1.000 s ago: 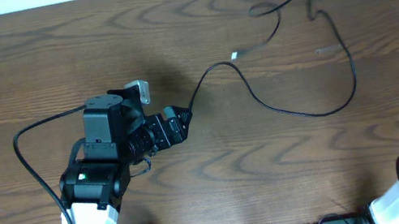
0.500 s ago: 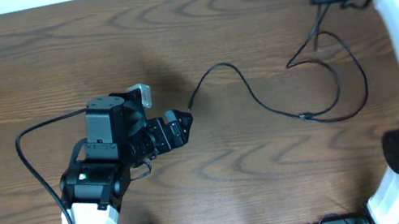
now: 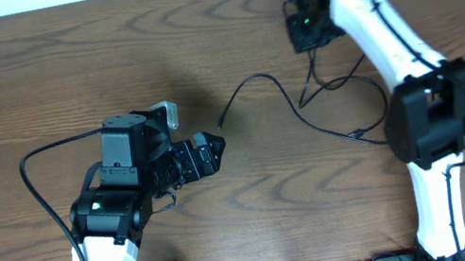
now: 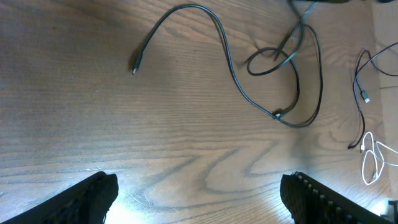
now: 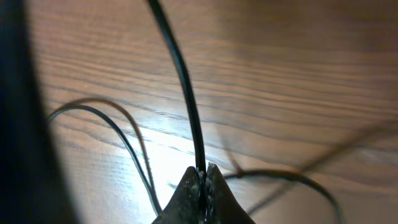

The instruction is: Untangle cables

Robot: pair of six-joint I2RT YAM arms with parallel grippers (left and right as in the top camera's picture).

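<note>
Over the table (image 3: pixel 11 73), right end effector (image 5: pixel 201 177) pinches one black cable (image 5: pixel 185 93) (thin).

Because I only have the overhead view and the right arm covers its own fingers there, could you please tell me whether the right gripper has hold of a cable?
Observer: Yes. In the right wrist view the right gripper is shut on a black cable, which runs up from between the fingertips.
Operator: Thank you. Is anything between the left fingers?
Observer: No. The left wrist view shows the left gripper open, with only bare table between its fingers.
Operator: Is there a white cable anywhere?
Observer: Yes. A thin white cable lies looped at the right edge of the left wrist view.
</note>
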